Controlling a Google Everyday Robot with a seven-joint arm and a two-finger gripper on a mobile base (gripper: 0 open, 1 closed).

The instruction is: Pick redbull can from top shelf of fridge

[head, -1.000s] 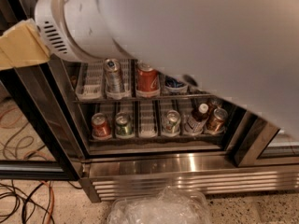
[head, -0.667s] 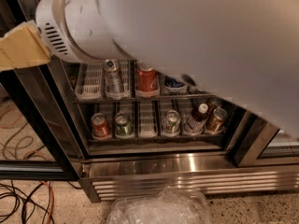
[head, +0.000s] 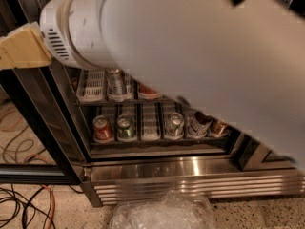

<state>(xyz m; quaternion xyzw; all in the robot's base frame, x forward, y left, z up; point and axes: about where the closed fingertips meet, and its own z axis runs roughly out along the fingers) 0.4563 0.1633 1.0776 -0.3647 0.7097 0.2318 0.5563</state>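
Note:
The fridge (head: 190, 171) stands with its black-framed door (head: 43, 123) swung open to the left. On the top shelf (head: 95, 87), a wire rack with white slotted lanes, stands the redbull can (head: 116, 81), slim with a shiny silver top. A shorter red can (head: 147, 91) beside it is mostly hidden by my white arm (head: 190, 56), which fills the upper right. My gripper (head: 21, 51) shows only as a tan part at the far left edge, up and left of the redbull can and apart from it.
The lower rack holds a red can (head: 101, 127), a green can (head: 125, 127), a silver can (head: 174, 123) and a tilted bottle and a copper can at the right (head: 205, 123). A clear plastic bag (head: 164, 213) lies on the floor in front. Cables (head: 24, 199) lie at lower left.
My arm has swung lower and across the view, now covering most of the red can and the blue can at the right of the top shelf. The cans have not moved.

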